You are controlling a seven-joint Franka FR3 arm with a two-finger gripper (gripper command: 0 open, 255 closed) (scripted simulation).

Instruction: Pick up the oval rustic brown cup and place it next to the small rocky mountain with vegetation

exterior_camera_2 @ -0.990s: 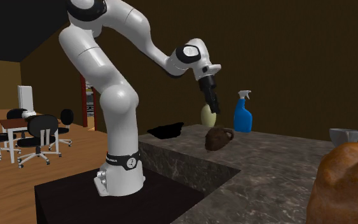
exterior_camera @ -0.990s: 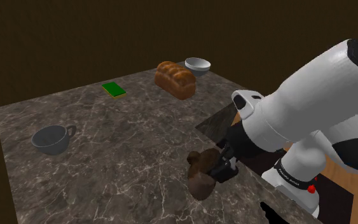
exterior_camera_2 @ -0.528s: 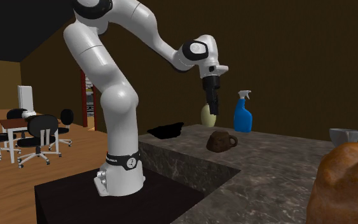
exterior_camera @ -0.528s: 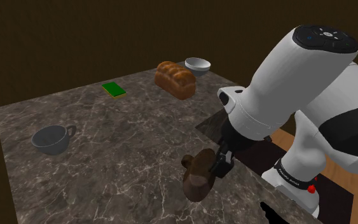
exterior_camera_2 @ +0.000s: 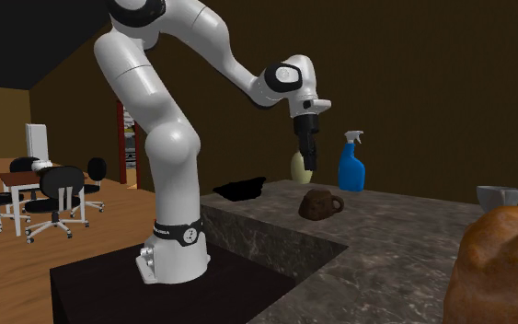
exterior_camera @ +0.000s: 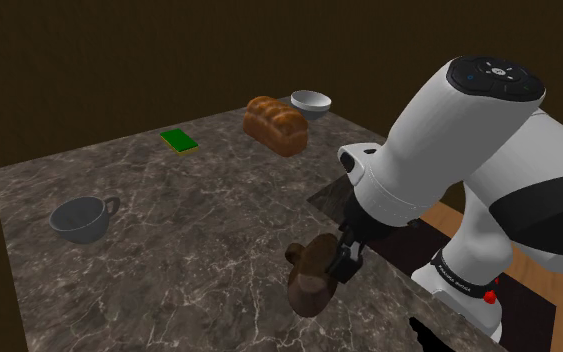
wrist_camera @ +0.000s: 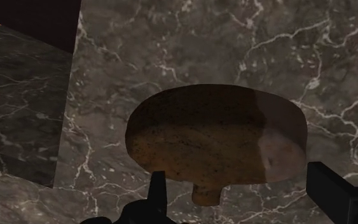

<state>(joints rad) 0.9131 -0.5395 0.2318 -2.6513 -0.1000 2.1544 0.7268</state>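
Observation:
The brown oval cup rests on the dark marble counter near its front edge, with its handle pointing to the second exterior view's right. My gripper hangs just above the cup and is open. In the wrist view the cup lies beyond my gripper, and the spread fingers do not touch it. A low, jagged black shape, possibly the rocky mountain, sits at the counter's end, to the second exterior view's left of the cup.
A bread loaf, a grey bowl and a flat green item sit at the back. A grey mug stands at the shoulder view's left. A blue spray bottle and a pale egg shape stand behind the cup.
One second ago the cup was tilted on the counter, free of my gripper above it. It has settled upright on the marble without the fingers holding it, and the gripper has come down slightly and turned to point more straight down.

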